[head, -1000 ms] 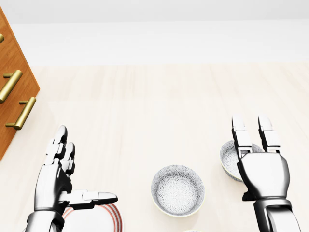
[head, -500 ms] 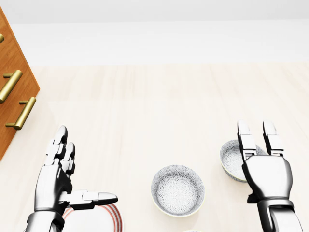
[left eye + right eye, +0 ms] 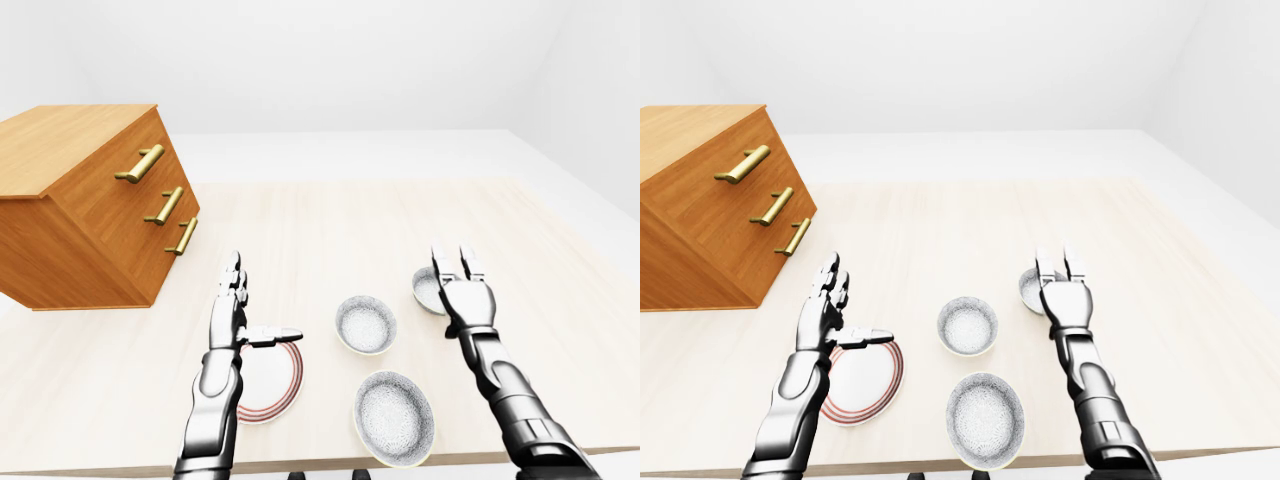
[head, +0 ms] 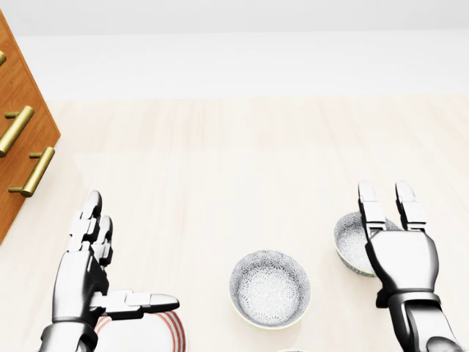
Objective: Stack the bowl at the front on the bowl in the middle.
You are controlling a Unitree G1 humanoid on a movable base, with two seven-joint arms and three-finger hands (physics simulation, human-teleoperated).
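The front bowl [image 3: 395,417] lies untouched low in the left-eye view, just below the middle bowl [image 3: 366,324] on the table [image 3: 330,230]. The right robot hand [image 3: 468,305], spread and empty, hovers over a third bowl [image 3: 424,287], seemingly not yet committed. The left robot hand [image 3: 230,322] is spread too.

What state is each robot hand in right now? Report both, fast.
Left robot hand: open, fingers spread, holding nothing.
Right robot hand: open, fingers straight, holding nothing; it overlaps the rightmost bowl in the head view.
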